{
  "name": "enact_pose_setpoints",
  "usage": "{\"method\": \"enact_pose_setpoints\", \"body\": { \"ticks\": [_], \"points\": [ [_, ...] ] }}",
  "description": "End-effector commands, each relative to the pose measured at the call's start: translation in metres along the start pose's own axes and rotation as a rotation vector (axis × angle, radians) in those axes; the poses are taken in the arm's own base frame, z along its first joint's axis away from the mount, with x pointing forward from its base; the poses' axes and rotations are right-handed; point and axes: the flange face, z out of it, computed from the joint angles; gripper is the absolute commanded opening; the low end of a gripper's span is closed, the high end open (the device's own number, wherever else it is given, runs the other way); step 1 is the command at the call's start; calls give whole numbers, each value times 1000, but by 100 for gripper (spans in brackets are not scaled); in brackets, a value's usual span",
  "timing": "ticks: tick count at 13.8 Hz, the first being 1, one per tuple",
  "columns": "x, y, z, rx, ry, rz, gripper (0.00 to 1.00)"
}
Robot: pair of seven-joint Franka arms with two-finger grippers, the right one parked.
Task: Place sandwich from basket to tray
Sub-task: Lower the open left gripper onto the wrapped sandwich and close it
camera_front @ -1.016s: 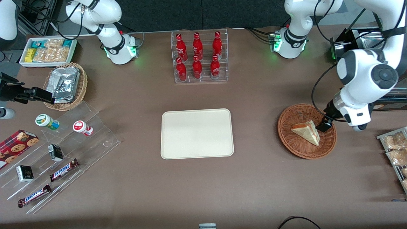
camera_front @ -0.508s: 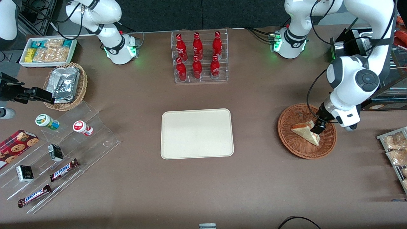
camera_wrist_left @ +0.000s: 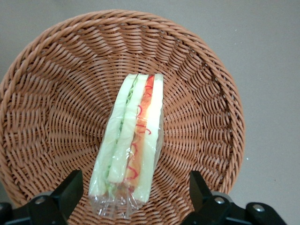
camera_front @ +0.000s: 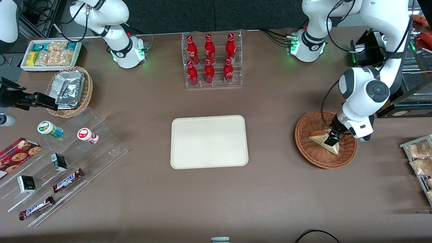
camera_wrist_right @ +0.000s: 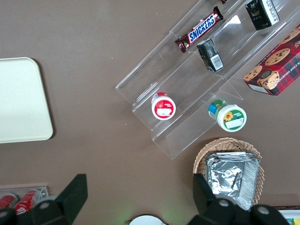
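Note:
The sandwich (camera_front: 320,136), a pale wedge wrapped in clear film with red and green filling on its edge (camera_wrist_left: 133,140), lies in the reddish-brown wicker basket (camera_front: 312,155) toward the working arm's end of the table. My gripper (camera_front: 332,138) hangs above the basket, directly over the sandwich. In the left wrist view the gripper (camera_wrist_left: 133,187) is open, one black finger (camera_wrist_left: 70,190) on each side of the sandwich's wrapped end, neither touching it. The basket's woven wall (camera_wrist_left: 56,93) is still below them. The cream tray (camera_front: 209,141) lies flat mid-table with nothing on it.
A clear rack of red bottles (camera_front: 212,60) stands farther from the front camera than the tray. Acrylic steps with snacks (camera_front: 67,162), a tan basket of foil packets (camera_front: 69,90) and a white bin (camera_front: 50,54) sit toward the parked arm's end. Snack packets (camera_front: 418,158) lie beside the basket.
My gripper has moved from the basket's rim in over the sandwich and come lower, its fingers still above it. The sandwich and basket have not shifted.

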Motion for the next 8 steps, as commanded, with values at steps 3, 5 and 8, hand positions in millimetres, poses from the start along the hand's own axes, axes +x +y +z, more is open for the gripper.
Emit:
{"method": "enact_pose_setpoints", "body": {
  "ticks": [3, 5, 8],
  "points": [
    [-5, -2, 18, -1, -5, -19, 93],
    [-5, -1, 19, 0, -5, -19, 40],
    [-4, 5, 14, -6, -4, -14, 0]
  ]
}}
